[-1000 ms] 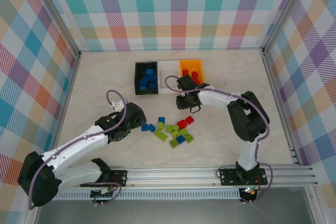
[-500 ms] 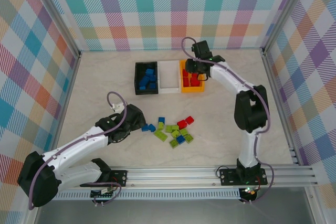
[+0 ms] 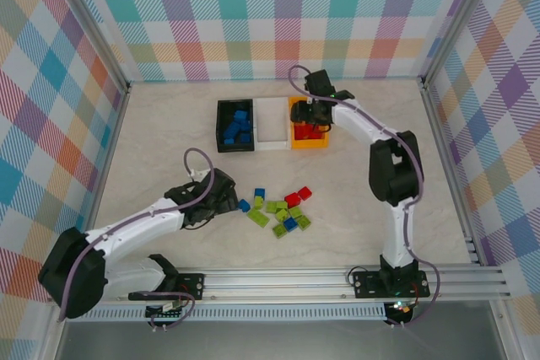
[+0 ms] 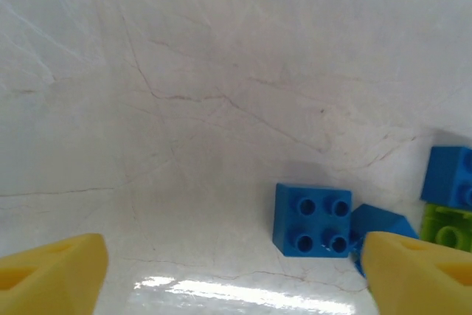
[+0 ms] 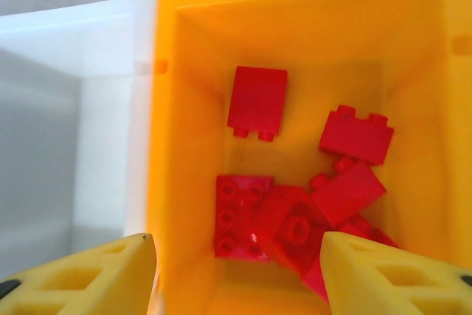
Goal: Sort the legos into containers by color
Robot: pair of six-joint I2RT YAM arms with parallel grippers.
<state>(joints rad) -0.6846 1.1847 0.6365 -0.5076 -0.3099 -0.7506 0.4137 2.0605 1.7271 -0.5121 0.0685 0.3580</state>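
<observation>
Loose legos (image 3: 278,210) in blue, lime green and red lie in a cluster mid-table. My left gripper (image 3: 229,201) is open, low over the table at the cluster's left end. In the left wrist view a blue four-stud brick (image 4: 312,219) lies between the left gripper's (image 4: 236,274) fingers, close to the right one and not gripped. A second blue brick (image 4: 383,225) sits partly behind that finger. My right gripper (image 3: 314,120) hangs open over the orange bin (image 3: 308,144). In the right wrist view several red bricks (image 5: 295,212) lie in the orange bin (image 5: 184,108) below the right gripper (image 5: 240,271).
The black bin (image 3: 222,128) holds blue bricks, and the white bin (image 3: 272,124) stands between it and the orange one. Another blue brick (image 4: 450,176) and a green brick (image 4: 446,228) lie at the right edge of the left wrist view. Metal rails run along the table's near edge.
My right gripper rose from the table near the pile to above the orange bin and opened there. My left gripper slid right onto the blue bricks and narrowed a little.
</observation>
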